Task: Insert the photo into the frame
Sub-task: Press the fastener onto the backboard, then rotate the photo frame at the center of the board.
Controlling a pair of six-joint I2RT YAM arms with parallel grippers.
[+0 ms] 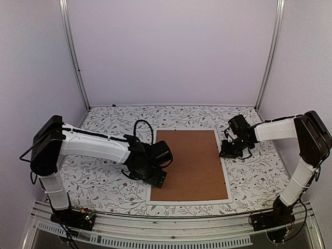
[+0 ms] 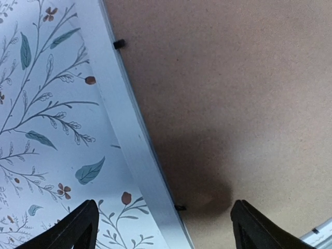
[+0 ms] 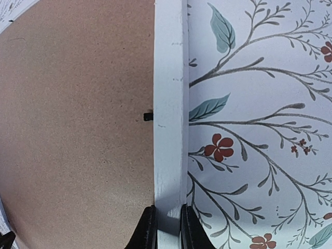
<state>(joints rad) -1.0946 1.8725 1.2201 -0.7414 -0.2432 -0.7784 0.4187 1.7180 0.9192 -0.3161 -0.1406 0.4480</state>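
**Frame face down, print out of sight**

From above, we see the large white-bordered rectangular frame lying face down mid-table, with a brown fibreboard backing filling it. The landscape photo is hidden. The left gripper hangs at its left rail and the right gripper at its right.

Left wrist: the jaws are spread wide and hold nothing.

Right wrist: the fingers pinch the frame's right rail. We judge a tug could skew the frame or unseat the backing.

The frame rests on a white leaf-printed tablecloth between lilac walls.
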